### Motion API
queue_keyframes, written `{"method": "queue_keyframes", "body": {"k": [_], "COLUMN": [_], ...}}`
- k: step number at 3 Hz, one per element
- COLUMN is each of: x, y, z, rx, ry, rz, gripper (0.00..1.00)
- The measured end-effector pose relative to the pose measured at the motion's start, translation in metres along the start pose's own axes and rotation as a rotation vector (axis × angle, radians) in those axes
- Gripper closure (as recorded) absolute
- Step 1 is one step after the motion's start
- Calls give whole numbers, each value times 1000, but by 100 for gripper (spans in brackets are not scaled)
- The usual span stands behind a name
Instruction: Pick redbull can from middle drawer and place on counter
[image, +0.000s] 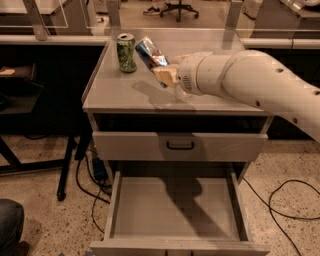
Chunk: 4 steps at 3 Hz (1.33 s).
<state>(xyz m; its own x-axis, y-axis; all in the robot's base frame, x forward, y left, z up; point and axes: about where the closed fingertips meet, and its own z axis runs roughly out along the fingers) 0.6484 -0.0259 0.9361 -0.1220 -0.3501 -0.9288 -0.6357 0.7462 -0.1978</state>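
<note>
My gripper (162, 74) is shut on the redbull can (150, 53), a slim blue-and-silver can held tilted above the counter (125, 92), just right of the green patterned can. The can casts a shadow on the counter below it. The white arm reaches in from the right. The middle drawer (175, 210) stands pulled open below, its flat grey floor bare.
A green patterned can (126, 52) stands upright at the counter's back left. A shut drawer front with a dark loop handle (180, 145) sits above the open drawer. A clear bottle is mostly hidden behind the arm. Cables (285, 200) lie on the floor at right.
</note>
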Motion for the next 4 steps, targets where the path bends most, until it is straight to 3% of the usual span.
{"method": "queue_keyframes", "body": {"k": [1,2,3,4], "x": [1,16,16,-4], "y": [0,6,3,-7], "z": [1,20,47,46], "rx": [38,87,142,191], "ry": [-47,-92,-156,-228], "rz": [79,222,294,303], "gripper": [100,100,100,100]}}
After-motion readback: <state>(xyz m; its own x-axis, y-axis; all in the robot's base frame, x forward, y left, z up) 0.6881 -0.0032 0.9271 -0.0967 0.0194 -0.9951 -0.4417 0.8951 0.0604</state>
